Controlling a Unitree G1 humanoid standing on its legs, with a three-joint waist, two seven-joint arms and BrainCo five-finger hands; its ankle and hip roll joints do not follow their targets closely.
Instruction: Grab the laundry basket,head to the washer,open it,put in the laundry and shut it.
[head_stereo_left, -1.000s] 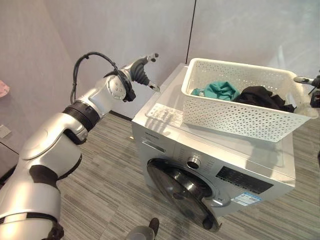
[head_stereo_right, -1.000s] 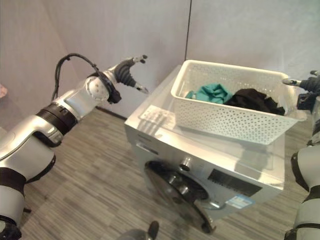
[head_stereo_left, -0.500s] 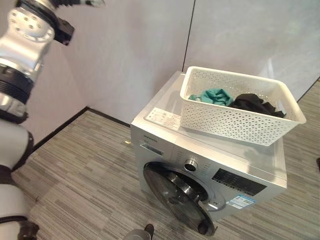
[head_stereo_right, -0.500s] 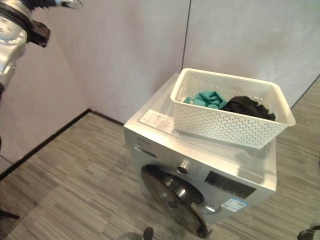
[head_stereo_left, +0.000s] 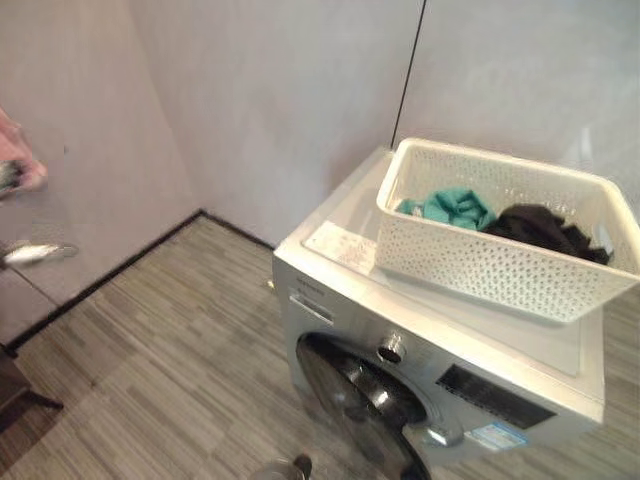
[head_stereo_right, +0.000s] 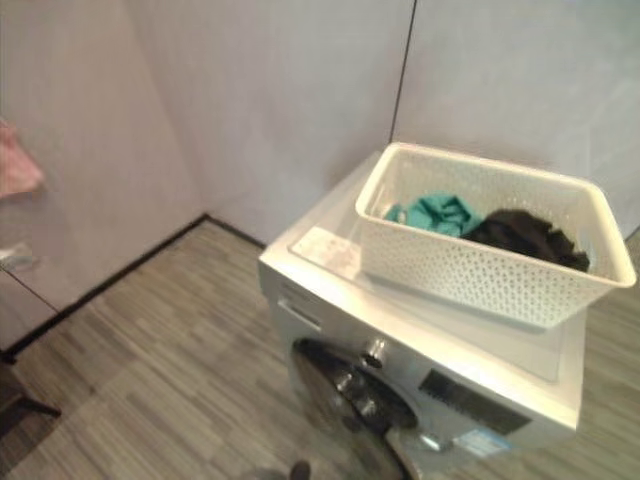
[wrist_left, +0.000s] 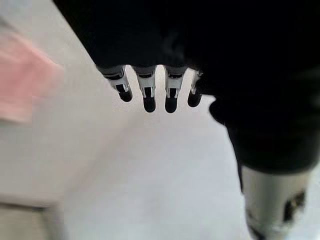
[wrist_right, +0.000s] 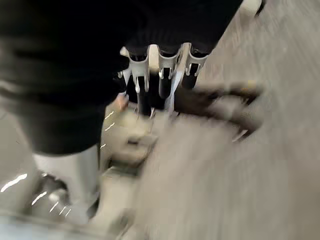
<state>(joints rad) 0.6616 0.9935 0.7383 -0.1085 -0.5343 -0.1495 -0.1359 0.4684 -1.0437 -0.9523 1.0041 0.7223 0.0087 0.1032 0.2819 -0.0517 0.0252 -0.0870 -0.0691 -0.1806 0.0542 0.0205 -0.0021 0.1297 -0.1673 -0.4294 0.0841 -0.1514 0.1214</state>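
The white perforated laundry basket stands on top of the silver washer, with no hand on it. Inside lie a teal garment and a black garment. The washer's round dark door stands open. In the left wrist view, my left hand is open, its fingers straight before a pale wall and holding nothing. The right wrist view has my right hand open too, with straight fingers pointing down over the striped floor.
The washer stands against grey walls near a corner. Striped grey floor lies free to its left. A pink thing hangs on the left wall. A dark leg of some furniture shows at the lower left.
The whole picture has shifted, so the camera has moved. My left arm, raised at the upper left half a second ago, has left the eye views but for its fingers at the left edge. The basket has stayed on the washer.
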